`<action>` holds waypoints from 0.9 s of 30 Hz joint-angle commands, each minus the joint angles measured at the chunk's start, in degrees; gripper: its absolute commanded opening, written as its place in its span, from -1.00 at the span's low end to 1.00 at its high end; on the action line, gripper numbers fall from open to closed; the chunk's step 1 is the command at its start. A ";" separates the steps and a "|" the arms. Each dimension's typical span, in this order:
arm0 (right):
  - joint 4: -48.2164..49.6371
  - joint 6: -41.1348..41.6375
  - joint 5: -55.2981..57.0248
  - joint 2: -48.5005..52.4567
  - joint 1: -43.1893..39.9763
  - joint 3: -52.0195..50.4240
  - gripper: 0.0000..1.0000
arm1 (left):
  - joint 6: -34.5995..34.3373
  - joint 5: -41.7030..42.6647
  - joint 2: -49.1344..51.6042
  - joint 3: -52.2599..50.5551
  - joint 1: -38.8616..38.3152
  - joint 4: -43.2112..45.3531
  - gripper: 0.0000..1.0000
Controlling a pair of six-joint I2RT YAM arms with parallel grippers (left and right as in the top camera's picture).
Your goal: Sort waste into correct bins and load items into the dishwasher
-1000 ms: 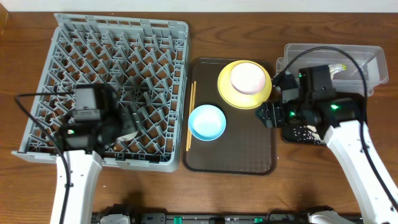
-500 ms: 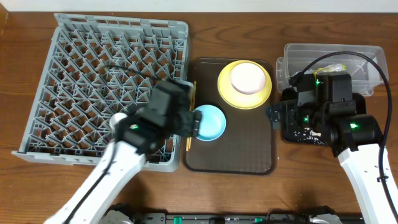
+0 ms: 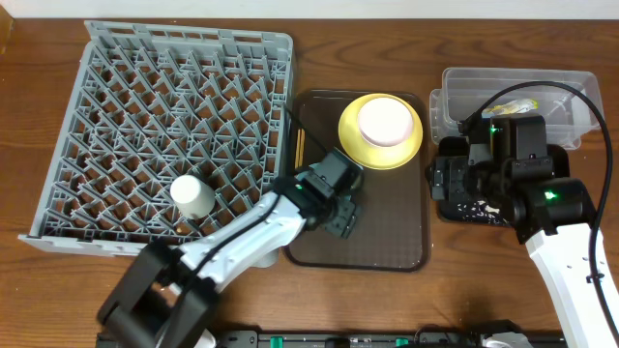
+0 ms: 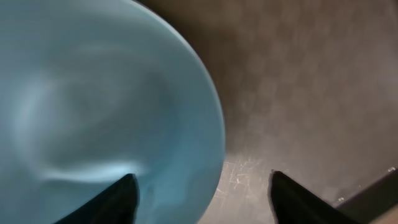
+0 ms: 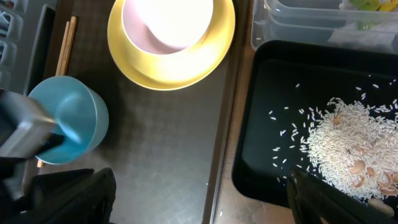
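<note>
Left tool (image 4: 202, 186): open. One finger (image 4: 118, 199) is over the inside of the light blue bowl (image 4: 93, 93) and the other is outside over the tray. The rim runs between them, with a gap on each side, and nothing is clamped.
Light blue bowl: on the brown serving tray (image 3: 387, 232), toward its 9 o'clock edge in the overhead view, where the left arm mostly hides it.
Right tool (image 5: 199, 186): fingers spread wide with nothing between them. It hangs over the seam where the brown serving tray meets the black tray (image 5: 267, 112).
Rice scraps (image 5: 345, 143): heaped in the black tray toward 4 o'clock in the right wrist view, with loose grains scattered toward 9 o'clock.
Clear tub (image 3: 571, 82): at 12 o'clock of the black tray, just beside it.
Wrapper (image 3: 525, 104): yellow-green, lying inside the clear tub.
Yellow plate (image 5: 171, 71): in the 1 o'clock corner of the brown serving tray.
White bowl (image 5: 168, 18): sitting upright on the yellow plate.
Chopsticks (image 5: 65, 43): lying along the serving tray's 9 o'clock edge, at 11 o'clock of the blue bowl.
White cup (image 3: 193, 196): in the dish rack (image 3: 145, 106), toward 5 o'clock from its middle. Whether it stands mouth up or down I cannot tell.
Dish rack: on the table (image 3: 455, 280) at 9 o'clock of the serving tray, just beside it.
</note>
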 commanded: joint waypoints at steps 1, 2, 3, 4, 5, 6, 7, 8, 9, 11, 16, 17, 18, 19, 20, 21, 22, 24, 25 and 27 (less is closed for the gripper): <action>-0.11 0.85 0.76 -0.57 -1.29 0.52 0.73 | 0.24 -0.35 2.43 1.29 -0.52 0.61 0.13; -0.11 0.85 0.76 -0.57 -1.29 0.52 0.73 | 0.24 -0.35 2.67 1.27 -0.52 0.66 -0.01; -0.11 0.85 0.74 -0.57 -1.29 0.52 0.73 | 0.22 -0.35 2.95 1.27 -0.52 0.68 -0.15; -0.11 0.87 0.74 -0.57 -1.29 0.52 0.73 | 0.24 -0.35 2.97 1.27 -0.52 0.68 -0.29; -0.13 0.85 0.74 -0.57 -1.29 0.52 0.73 | 0.24 -0.35 2.95 1.27 -0.52 0.81 -0.46; -0.13 0.85 0.76 -0.57 -1.29 0.52 0.73 | 0.24 -0.35 2.86 1.27 -0.52 0.98 -0.56; -0.13 0.85 0.74 -0.57 -1.29 0.52 0.73 | 0.24 -0.35 2.82 1.27 -0.52 1.16 -0.63; -0.13 0.85 0.76 -0.57 -1.29 0.52 0.74 | 0.22 -0.33 2.71 1.29 -0.52 1.40 -0.78; -0.15 0.85 0.74 -0.57 -1.29 0.52 0.74 | 0.22 -0.35 2.45 1.36 -0.52 1.55 -0.87; -0.28 0.85 0.76 -0.57 -1.29 0.52 0.74 | 0.22 -0.33 1.55 1.46 -0.52 1.57 -0.88; -0.39 0.83 0.76 -0.57 -1.29 0.52 0.74 | 0.24 -0.35 -3.69 2.14 -0.46 1.53 -0.88; -0.39 0.83 0.76 -0.57 -1.29 0.52 0.74 | 0.24 -0.35 -5.33 2.43 -0.46 1.51 -0.88; -0.42 0.83 0.76 -0.57 -1.29 0.52 0.74 | 0.24 -0.35 -6.95 2.75 -0.46 1.49 -0.88; -0.46 0.83 0.79 -0.57 -1.29 0.52 0.74 | 0.26 -0.37 -8.87 3.13 -0.44 1.51 -0.88; -0.48 0.83 0.79 -0.57 -1.29 0.52 0.74 | 0.28 -0.37 -10.62 3.48 -0.31 1.53 -0.88; -0.50 0.83 0.79 -0.57 -1.29 0.52 0.74 | 0.28 -0.37 -12.48 3.82 0.09 1.53 -0.88; -0.52 0.83 0.79 -0.57 -1.29 0.52 0.74 | 0.28 -0.42 -14.23 4.13 0.68 1.55 -0.88; -0.52 0.83 0.76 -0.57 -1.29 0.52 0.74 | 0.26 -0.57 -17.88 4.52 2.93 1.55 -0.88; -0.52 0.83 0.79 -0.57 -1.29 0.52 0.74 | 0.24 -0.57 -19.69 4.55 4.66 1.57 -0.88; -0.55 0.83 0.76 -0.57 -1.29 0.52 0.75 | 0.20 -0.39 -22.18 4.55 8.33 1.53 -0.88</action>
